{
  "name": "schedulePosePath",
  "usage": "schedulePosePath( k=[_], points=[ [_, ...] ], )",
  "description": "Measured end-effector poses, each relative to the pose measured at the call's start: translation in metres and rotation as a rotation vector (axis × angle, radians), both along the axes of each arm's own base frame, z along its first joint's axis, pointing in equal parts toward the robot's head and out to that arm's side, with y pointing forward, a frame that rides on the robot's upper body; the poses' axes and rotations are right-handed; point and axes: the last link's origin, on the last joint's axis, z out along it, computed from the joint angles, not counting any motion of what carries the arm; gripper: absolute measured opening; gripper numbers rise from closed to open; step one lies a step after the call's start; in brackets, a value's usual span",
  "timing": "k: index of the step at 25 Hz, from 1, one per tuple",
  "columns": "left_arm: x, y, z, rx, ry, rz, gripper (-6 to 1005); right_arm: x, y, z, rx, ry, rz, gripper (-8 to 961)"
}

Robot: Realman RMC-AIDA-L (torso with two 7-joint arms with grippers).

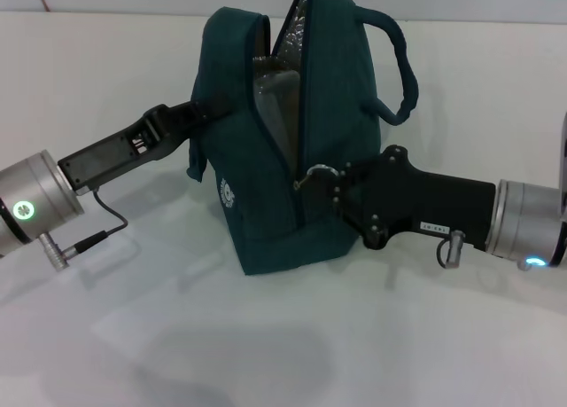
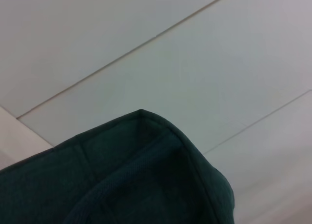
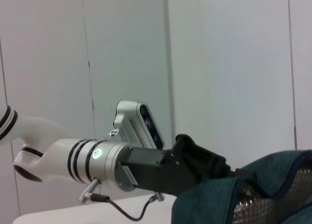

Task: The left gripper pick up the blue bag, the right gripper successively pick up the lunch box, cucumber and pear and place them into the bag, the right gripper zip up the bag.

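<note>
The blue bag stands upright on the white table, its zipper open along the front so the silver lining shows. My left gripper reaches in from the left and is shut on the bag's upper left side; the right wrist view shows the left gripper clamped at the bag rim. My right gripper comes from the right, shut on the metal zipper pull low on the front. The left wrist view shows only a corner of the bag. The lunch box shows inside the open bag; the cucumber and pear are out of view.
The bag's carry handle loops out at the upper right. A black cable hangs from my left wrist just above the table. White wall panels fill the background.
</note>
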Motion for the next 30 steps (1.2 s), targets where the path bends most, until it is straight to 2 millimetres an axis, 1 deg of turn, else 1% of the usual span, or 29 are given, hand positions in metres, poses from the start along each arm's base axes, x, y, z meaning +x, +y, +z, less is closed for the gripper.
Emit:
schedulePosePath(
  k=[13,17,24,30],
  points=[
    [-0.004,-0.006,-0.001,0.032,0.039,-0.033,60,-0.02,0.003,0.004,0.026,0.021,0.108,8],
    [-0.005,-0.007,-0.001,0.036,0.057,-0.048,71,-0.021,0.002,0.006,0.021,0.028,0.116,8],
    [0.002,-0.01,-0.001,0.064,0.098,-0.151,93,-0.024,0.005,0.007,0.029,0.045,0.107,8],
    [0.006,-0.015,0.006,0.167,0.125,-0.262,128,-0.026,0.006,0.004,0.009,0.041,0.11,7]
  ],
)
